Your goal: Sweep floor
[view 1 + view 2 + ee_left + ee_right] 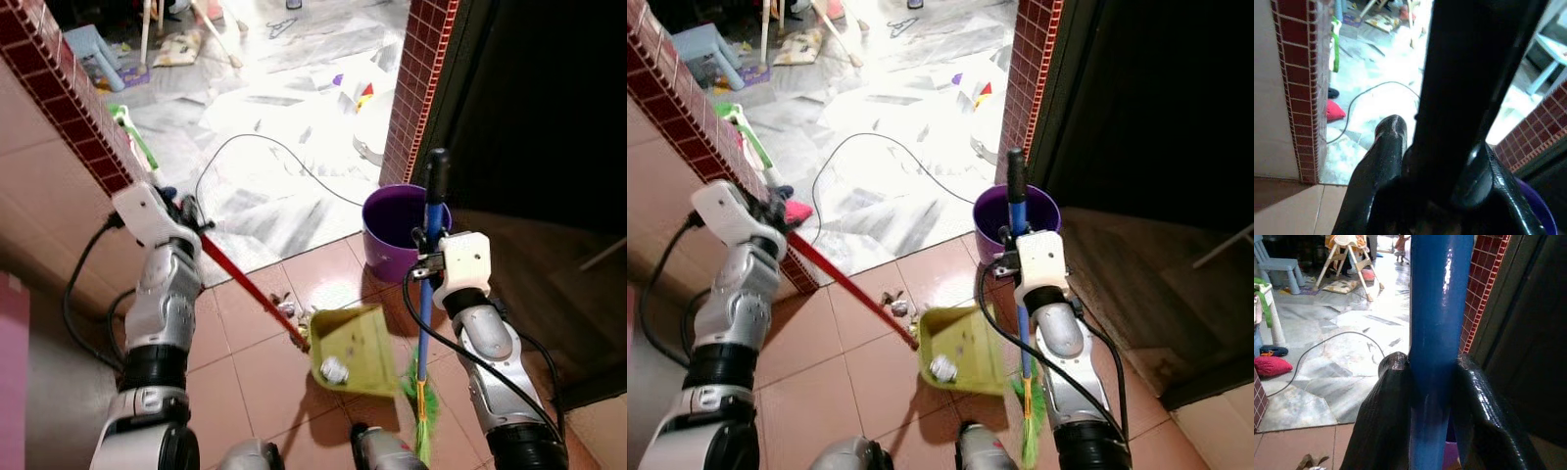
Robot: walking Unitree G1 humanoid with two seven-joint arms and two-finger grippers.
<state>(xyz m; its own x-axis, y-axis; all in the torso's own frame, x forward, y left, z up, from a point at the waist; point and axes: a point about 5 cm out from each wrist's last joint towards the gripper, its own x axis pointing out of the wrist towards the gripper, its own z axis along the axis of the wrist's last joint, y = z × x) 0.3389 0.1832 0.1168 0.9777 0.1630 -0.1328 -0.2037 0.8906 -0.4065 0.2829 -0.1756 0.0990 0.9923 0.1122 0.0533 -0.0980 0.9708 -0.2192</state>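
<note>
Left hand [188, 217] is mostly hiding behind its white wrist housing, grip on the red dustpan handle [253, 290] barely showing. In the left wrist view that handle is reading as a dark blurred bar [1469, 88], colour not telling. Broom bristles [422, 416] are running beside the green dustpan [358, 350] and close to the frame edge. Purple bucket [392, 235] contents not showing. Debris bits [290, 308] on the tiles are too small to identify. Sunlit marble floor [294, 108] is blowing out.

One broom [424, 294], one green dustpan [358, 351], one purple bucket [390, 235], one black cable [260, 162], two robot arms
</note>
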